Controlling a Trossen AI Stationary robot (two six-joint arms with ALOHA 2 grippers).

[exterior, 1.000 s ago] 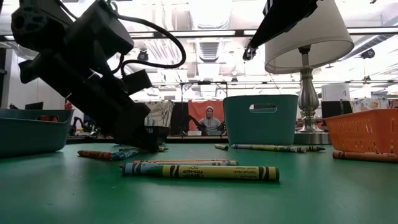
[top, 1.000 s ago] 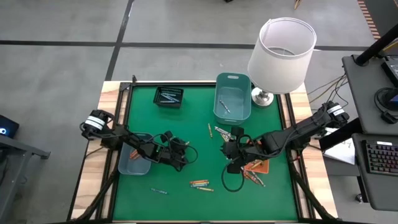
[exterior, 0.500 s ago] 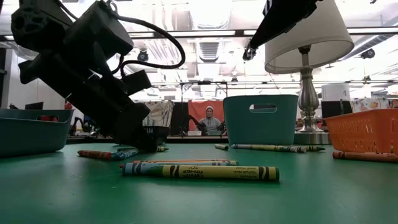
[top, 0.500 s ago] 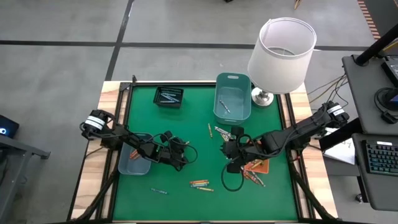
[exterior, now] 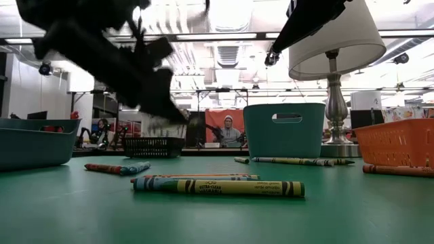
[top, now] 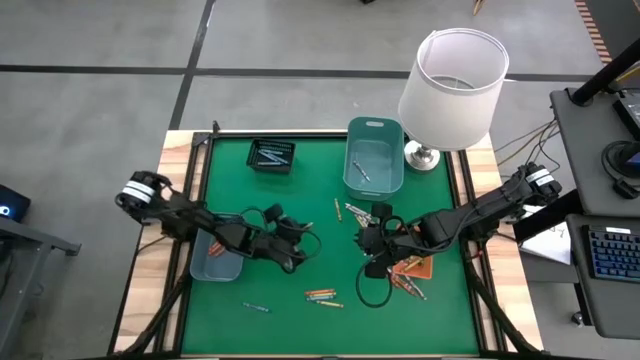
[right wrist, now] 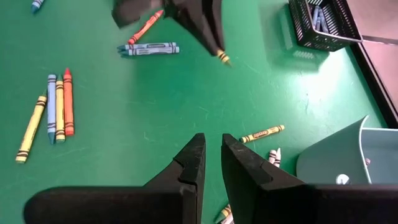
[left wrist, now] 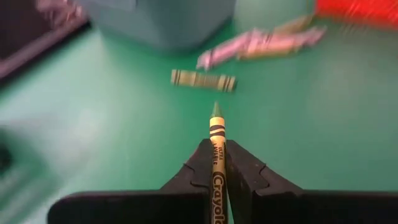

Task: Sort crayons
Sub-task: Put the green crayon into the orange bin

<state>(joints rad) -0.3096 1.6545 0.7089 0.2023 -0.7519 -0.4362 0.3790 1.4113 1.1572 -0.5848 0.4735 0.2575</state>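
Holding a yellow-wrapped crayon (left wrist: 217, 163) pinched tip-forward, left gripper (top: 297, 257) hangs above the mat (top: 300, 200), L of centre.

Right gripper (right wrist: 211, 163): over mat at 3 o'clock from centre, fingers a narrow gap apart, nothing between them.

Containers:
- Black basket (top: 271, 156), 11 o'clock: several crayons inside, colours unclear from above; blue ones seen from right wrist.
- Teal bin (top: 374, 156), 1 o'clock: one small crayon piece on its floor.
- Blue-grey tray (top: 212, 261), 9 o'clock edge: reddish crayons inside, partly under left arm.
- Orange tray (exterior: 399, 145), 4 o'clock, under right arm: contents unclear.

Loose crayons (top: 321, 296): cluster at 6 o'clock; more betw. grippers; one blue (top: 255, 307) at 7 o'clock.

Lamp (top: 454, 80): 2 o'clock corner.
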